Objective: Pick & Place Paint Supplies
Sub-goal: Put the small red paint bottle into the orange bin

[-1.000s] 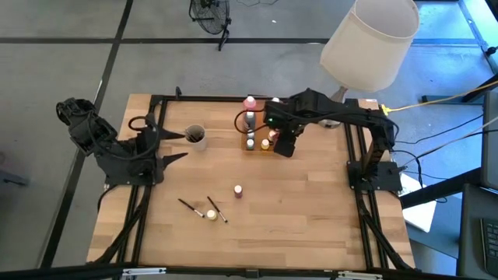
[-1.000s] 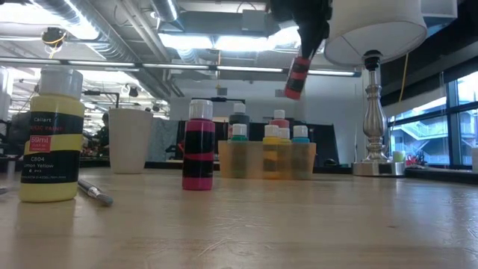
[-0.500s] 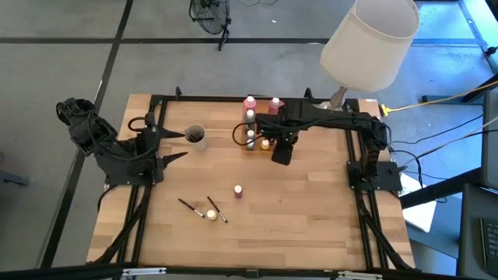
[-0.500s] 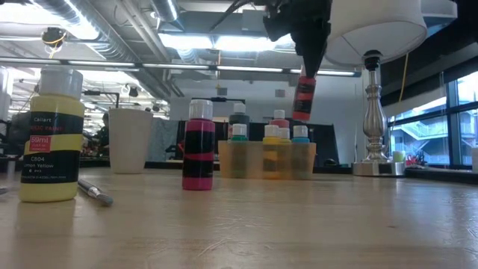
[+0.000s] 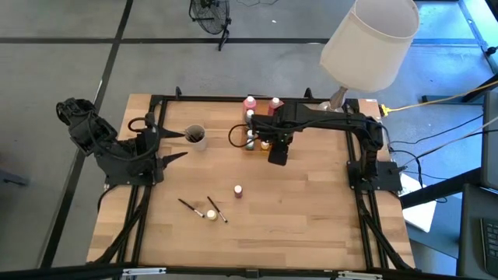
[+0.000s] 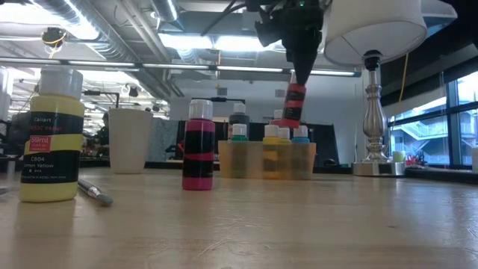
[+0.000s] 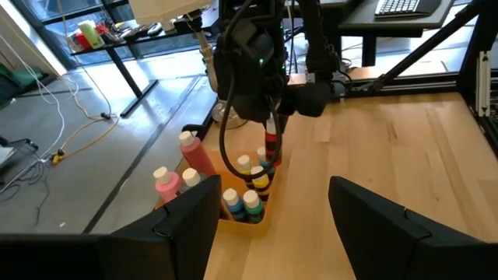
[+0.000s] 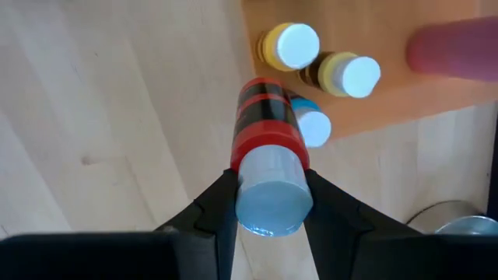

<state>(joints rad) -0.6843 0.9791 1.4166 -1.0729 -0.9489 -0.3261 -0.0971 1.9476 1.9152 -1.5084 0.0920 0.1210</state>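
High view: right gripper (image 5: pixel 278 149) reaching across the table's far half toward the amber tray (image 5: pixel 261 142) of small bottles, at about 12 o'clock from table centre. Held bottle hidden under the wrist here. Left gripper (image 5: pixel 177 146) parked at 9 o'clock near the cup (image 5: pixel 194 137), well apart from the tray, so right arm clearly the nearer. Loose supplies at 6 o'clock: a pink bottle (image 5: pixel 238 190), a yellow bottle (image 5: pixel 211 214), two brushes (image 5: pixel 217 210). Lamp (image 5: pixel 369 43) at 1 o'clock.

Low view: red-and-black bottle (image 6: pixel 293 104) hanging cap-up from the right gripper, long axis a little off vertical, base just above the caps in the tray (image 6: pixel 267 159). Which slot lies beneath, not readable from this level angle.

Left wrist view: left fingers (image 7: pixel 191 222) spread wide, nothing between them. Red bottle (image 7: pixel 270 145) hovering over the tray's far right corner, dark arm covering its top.

Right wrist view: right fingers (image 8: pixel 216 204) clenched on the red-and-black bottle (image 8: pixel 267 149) just below its white cap, bottle pointing straight away from the camera. Tray at about 1 o'clock from the bottle's base; blue-capped bottle (image 8: pixel 314 127) touching or just beside it in the picture, two yellow bottles (image 8: pixel 291 46) beyond. Free slot hidden behind the held bottle; probably a short shift toward the tray needed before lowering
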